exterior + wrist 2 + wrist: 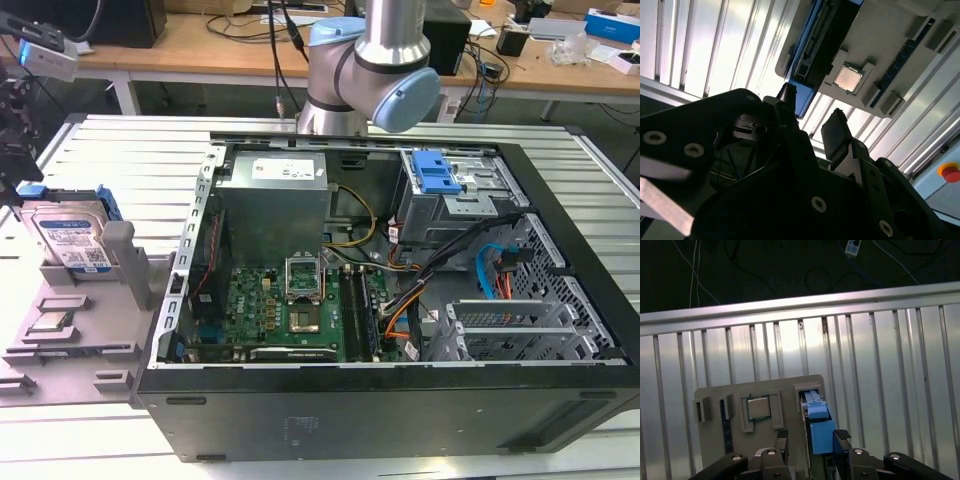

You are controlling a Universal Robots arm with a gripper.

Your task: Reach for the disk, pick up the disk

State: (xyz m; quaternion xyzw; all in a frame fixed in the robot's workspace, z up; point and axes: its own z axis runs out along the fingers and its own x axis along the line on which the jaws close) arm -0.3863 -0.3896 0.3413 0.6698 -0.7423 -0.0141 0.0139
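Note:
The disk [70, 238] stands on edge in a grey holder [120, 265] at the exterior view's left, silver with a white-and-blue label and a blue bracket. My gripper [18, 170] hangs just above its upper corner. In the first wrist view the disk's blue edge [818, 427] lies between my two black fingertips [782, 438], and the gripper [812, 438] is open around it without closing on it. The second wrist view shows the disk [812, 47] edge-on just beyond the open gripper [812, 117].
A small square processor chip [759, 407] sits in a recess of the same grey holder, beside the disk. An open computer case [400, 300] fills the exterior view's middle and right. The ribbed metal table [880, 365] lies beneath, and a red button [951, 172] is nearby.

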